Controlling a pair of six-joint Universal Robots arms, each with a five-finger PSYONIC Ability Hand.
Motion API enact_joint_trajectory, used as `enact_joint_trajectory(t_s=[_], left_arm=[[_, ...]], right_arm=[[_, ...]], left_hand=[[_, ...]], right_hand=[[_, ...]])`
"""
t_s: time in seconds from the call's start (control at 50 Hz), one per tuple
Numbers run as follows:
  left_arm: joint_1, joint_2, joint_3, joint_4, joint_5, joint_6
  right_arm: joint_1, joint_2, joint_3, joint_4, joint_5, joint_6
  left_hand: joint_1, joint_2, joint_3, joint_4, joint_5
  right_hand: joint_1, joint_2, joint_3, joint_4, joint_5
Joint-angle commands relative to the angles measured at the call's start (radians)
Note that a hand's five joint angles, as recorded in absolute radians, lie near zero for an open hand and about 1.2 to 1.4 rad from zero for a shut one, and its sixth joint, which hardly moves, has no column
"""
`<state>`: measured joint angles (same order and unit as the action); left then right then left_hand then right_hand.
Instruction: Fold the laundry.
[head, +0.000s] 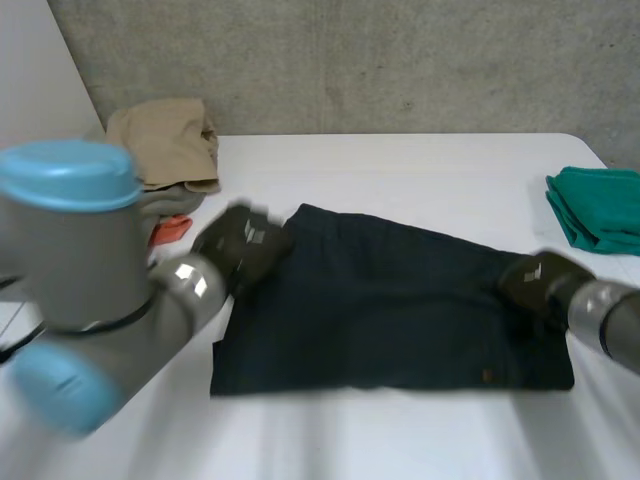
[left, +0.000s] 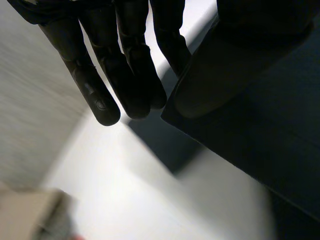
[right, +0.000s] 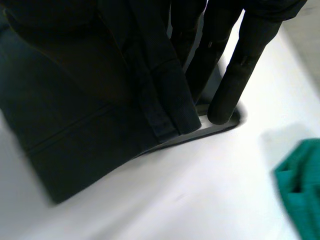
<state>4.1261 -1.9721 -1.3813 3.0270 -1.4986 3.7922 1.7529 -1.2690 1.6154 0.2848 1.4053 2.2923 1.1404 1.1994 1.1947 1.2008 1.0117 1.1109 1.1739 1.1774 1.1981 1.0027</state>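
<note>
A dark navy garment (head: 400, 300) is held up over the white table (head: 420, 165) by both my hands. My left hand (head: 245, 245) is at the garment's far left corner. In the left wrist view its straight fingers (left: 100, 75) pinch the lifted corner of the navy cloth (left: 260, 125) against the thumb. My right hand (head: 540, 280) is at the garment's right edge. In the right wrist view a hemmed edge of the cloth (right: 165, 100) is raised off the table, pinched against the fingers (right: 240, 70) that stand behind it.
A folded green cloth (head: 600, 205) lies at the table's right edge, close to my right hand and seen beyond its fingertips (right: 302, 190). A pile of tan and grey clothes (head: 165, 140) with an orange piece (head: 172, 230) sits at the back left.
</note>
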Motion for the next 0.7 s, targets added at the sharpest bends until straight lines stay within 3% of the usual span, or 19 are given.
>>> enact_joint_trajectory(t_s=[0.02,0.12,0.2,0.22,0.24,0.26,0.28,0.3,0.34,0.44,0.54,0.7], left_arm=[[-0.014,-0.289,0.318,0.3,-0.043,-0.002],[0.0,-0.508,0.536,0.49,-0.065,0.0],[-0.007,-0.611,0.625,0.521,-0.042,-0.008],[-0.009,-0.625,0.639,0.529,-0.035,-0.014],[-0.013,-0.636,0.649,0.536,-0.029,-0.023],[-0.015,-0.648,0.657,0.559,-0.025,-0.049],[-0.018,-0.649,0.657,0.57,-0.023,-0.064],[-0.021,-0.648,0.656,0.575,-0.025,-0.081],[-0.033,-0.642,0.637,0.587,-0.026,-0.121],[-0.047,-0.536,0.515,0.595,-0.023,-0.161],[-0.047,-0.401,0.354,0.602,-0.023,-0.172],[-0.044,-0.232,0.121,0.602,-0.023,-0.258]], right_arm=[[0.01,0.14,-0.15,-0.237,0.063,0.108],[0.011,0.273,-0.27,-0.374,0.165,0.105],[0.031,0.384,-0.371,-0.43,0.205,0.101],[0.049,0.422,-0.414,-0.44,0.216,0.102],[0.059,0.439,-0.436,-0.443,0.221,0.104],[0.065,0.453,-0.456,-0.444,0.227,0.105],[0.069,0.462,-0.469,-0.447,0.236,0.107],[0.076,0.467,-0.488,-0.449,0.257,0.116],[0.074,0.459,-0.488,-0.45,0.285,0.125],[0.079,0.378,-0.413,-0.435,0.299,0.22],[0.07,0.123,-0.198,-0.374,0.204,0.361],[0.005,0.037,0.041,-0.283,0.051,0.435]], left_hand=[[0.256,0.197,0.202,0.195,0.21],[0.256,0.197,0.202,0.195,0.21],[0.256,0.197,0.202,0.195,0.21],[0.256,0.197,0.202,0.195,0.21],[0.12,0.061,0.065,0.059,0.074],[-0.945,-1.005,-1.0,-1.006,-0.991],[-0.966,-1.025,-1.02,-1.026,-1.012],[-0.771,-0.83,-0.825,-0.831,-0.816],[-0.966,-1.025,-1.02,-1.026,-1.012],[-0.966,-1.025,-1.02,-1.026,-1.012],[-0.966,-1.025,-1.02,-1.026,-1.012],[-0.966,-1.025,-1.02,-1.026,-1.012]], right_hand=[[0.285,0.222,0.219,0.198,0.219],[0.285,0.222,0.219,0.198,0.219],[0.222,0.16,0.156,0.135,0.156],[-0.409,-0.472,-0.475,-0.496,-0.475],[-0.784,-0.847,-0.851,-0.872,-0.851],[-0.936,-0.999,-1.003,-1.024,-1.003],[-0.936,-0.999,-1.003,-1.024,-1.003],[-0.936,-0.999,-1.003,-1.024,-1.003],[-0.936,-0.999,-1.003,-1.024,-1.003],[-0.936,-0.999,-1.003,-1.024,-1.003],[-0.936,-0.999,-1.003,-1.024,-1.003],[-0.936,-0.999,-1.003,-1.024,-1.003]])
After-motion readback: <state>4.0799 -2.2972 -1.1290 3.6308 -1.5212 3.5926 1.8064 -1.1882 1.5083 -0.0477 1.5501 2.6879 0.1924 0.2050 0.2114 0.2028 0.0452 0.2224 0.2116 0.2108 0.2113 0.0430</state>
